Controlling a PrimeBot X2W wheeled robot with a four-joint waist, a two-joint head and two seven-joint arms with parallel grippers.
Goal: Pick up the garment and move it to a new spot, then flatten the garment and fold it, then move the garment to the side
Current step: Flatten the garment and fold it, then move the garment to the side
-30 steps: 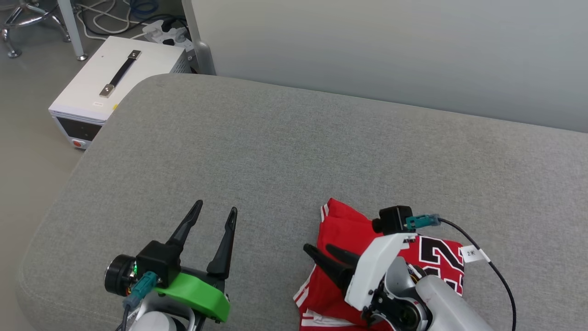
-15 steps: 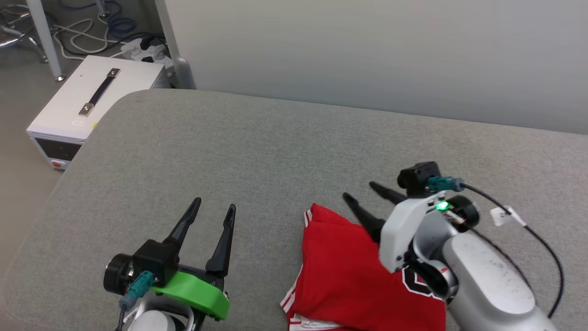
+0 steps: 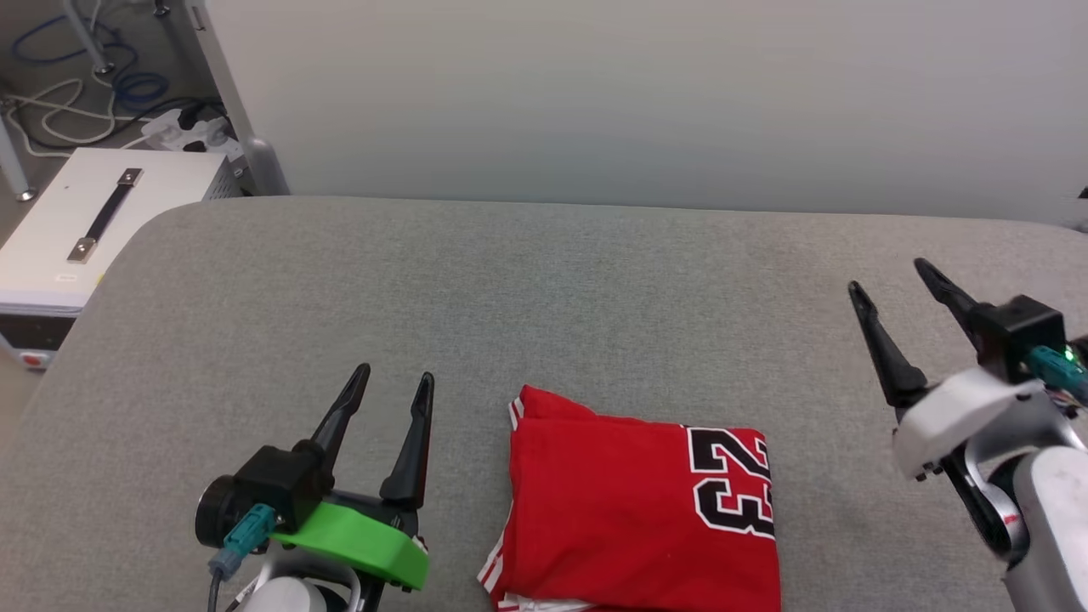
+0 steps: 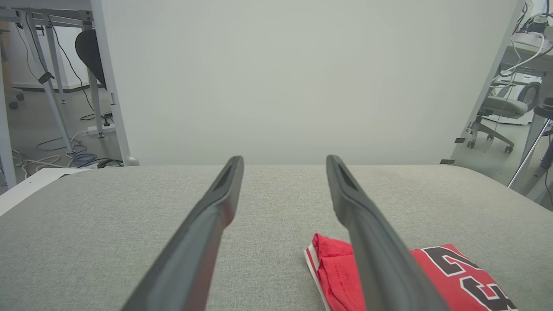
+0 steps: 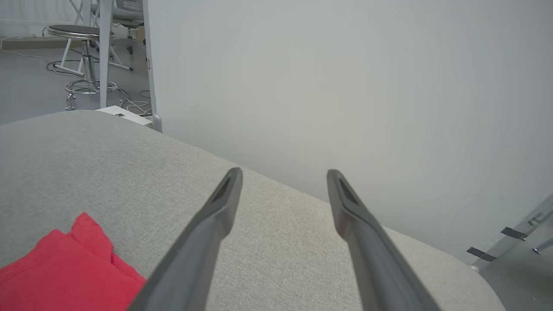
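Red jersey T-shirt (image 3: 637, 501) is folded into a compact rectangle, black white-outlined numerals on top. It lies flat near the front edge of the grey cushion (image 3: 544, 289), between both grippers. The left gripper (image 3: 395, 378) sits just beside its left edge, fingers spread, holding nothing, not touching. The right gripper (image 3: 886, 277) is well apart on the right, fingers wide, empty. White box with a black handle (image 3: 76, 229) on the floor, far left.

Lower left: left gripper (image 3: 396, 372), tapered black fingers (image 3: 340, 421), black camera block (image 3: 276, 484), green bracket (image 3: 353, 544), teal connector (image 3: 242, 535). Right edge: right gripper (image 3: 886, 274), matching black fingers (image 3: 884, 357), white shell (image 3: 960, 416), teal plug (image 3: 1050, 364), green light (image 3: 1067, 351), grey forearm (image 3: 1050, 527).
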